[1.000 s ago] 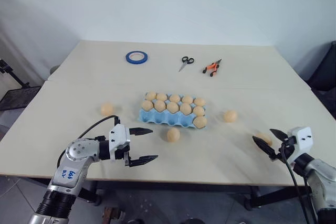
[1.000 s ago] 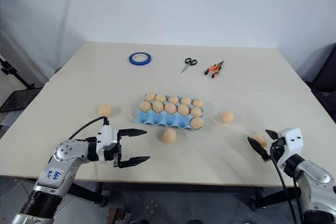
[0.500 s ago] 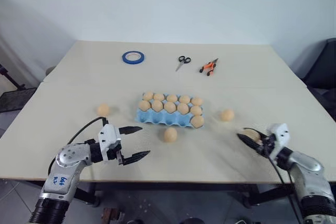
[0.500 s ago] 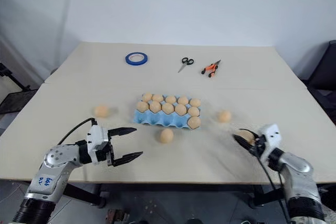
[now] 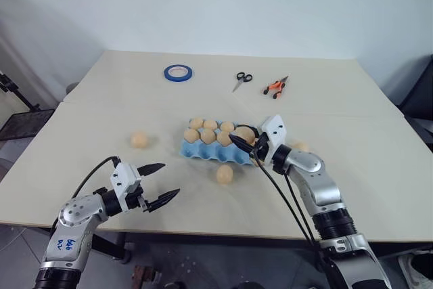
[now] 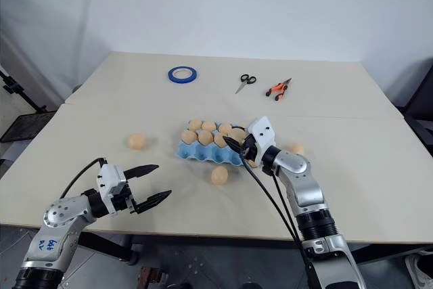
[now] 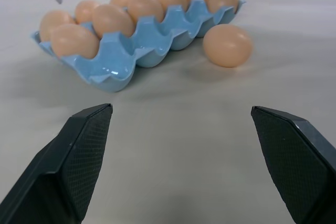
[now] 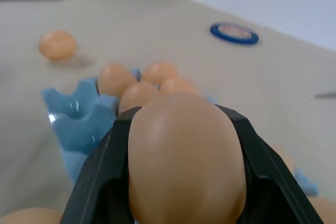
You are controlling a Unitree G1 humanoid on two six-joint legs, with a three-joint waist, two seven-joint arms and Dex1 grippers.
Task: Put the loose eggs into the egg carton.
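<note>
Now, right gripper (image 5: 242,144): fingers clamped on an egg (image 8: 186,156), above the carton (image 5: 196,149).
Left gripper (image 5: 160,182): fingers spread wide, empty.
Loose eggs: one (image 5: 224,174) just before carton; another (image 5: 139,140) to its left.

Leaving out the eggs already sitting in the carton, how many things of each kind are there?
Loose eggs on the table: 3
Egg in the right gripper: 1
Egg carton: 1
Blue tape ring: 1
Scissors: 1
Orange-handled tool: 1
Total: 8

Left gripper (image 5: 157,184) agape, right gripper (image 5: 245,145) clamped
</note>
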